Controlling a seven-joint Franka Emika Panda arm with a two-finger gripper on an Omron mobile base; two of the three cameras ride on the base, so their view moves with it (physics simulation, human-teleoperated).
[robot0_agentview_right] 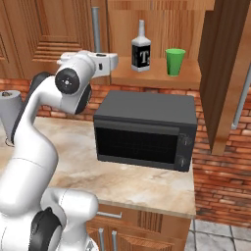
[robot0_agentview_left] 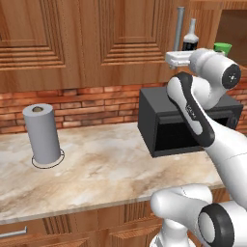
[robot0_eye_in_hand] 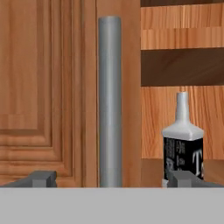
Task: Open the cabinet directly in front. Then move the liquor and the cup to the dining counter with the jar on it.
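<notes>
My claw [robot0_eye_in_hand: 111, 178] is spread wide and holds nothing, its tips low in the hand view. Just beyond, centre frame, stands the cabinet [robot0_eye_in_hand: 48, 87] handle [robot0_eye_in_hand: 109, 100]. Farther, lower right, the bottle [robot0_eye_in_hand: 183, 140] stands on the open shelf; the green cup [robot0_agentview_right: 175, 61] is beside it.

Liquor [robot0_agentview_left: 191, 39] base and cup [robot0_agentview_left: 222, 48] lower half behind the arm; cabinet [robot0_agentview_right: 49, 34] tops cropped.

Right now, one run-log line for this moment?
brown wooden wall cabinet: right door open | white black-labelled liquor bottle, green plastic cup: on shelf | gripper: open
</notes>
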